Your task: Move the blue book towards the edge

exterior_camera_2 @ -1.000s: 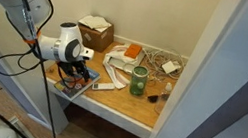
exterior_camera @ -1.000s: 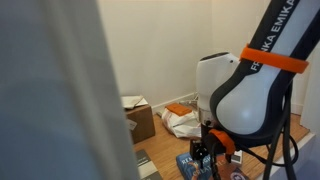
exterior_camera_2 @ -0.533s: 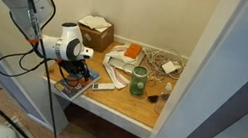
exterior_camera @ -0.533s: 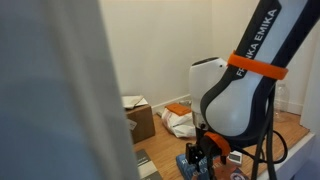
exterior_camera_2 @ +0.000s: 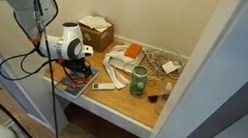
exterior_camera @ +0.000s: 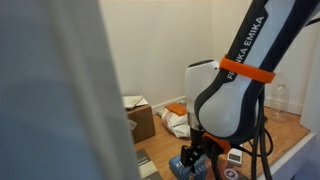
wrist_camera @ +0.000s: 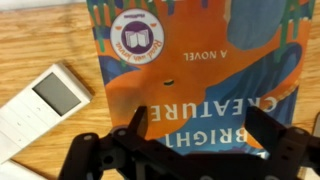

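Wooden desk [exterior_camera_2: 123, 104] whole only in an exterior view; lettering on book [wrist_camera: 200, 50] and remote [wrist_camera: 45, 105] clear only at wrist. Arm [exterior_camera_2: 68, 41] bent down, gripper [wrist_camera: 199, 112] spread wide over cover.

We find the book [wrist_camera: 200, 60] lying flat on the table [wrist_camera: 40, 40], with the remote [wrist_camera: 40, 108] just beside it on the left in the wrist view (whether the two touch, we cannot tell). The gripper [wrist_camera: 200, 125] stands over the book's far end, its fingers [wrist_camera: 137, 122] spread apart across the cover. In an exterior view the book sits at the table's front left corner, the cardboard box [exterior_camera_2: 96, 31] behind it against the back wall. The jar [exterior_camera_2: 138, 81] stands to the right, the remote lying between book and jar.
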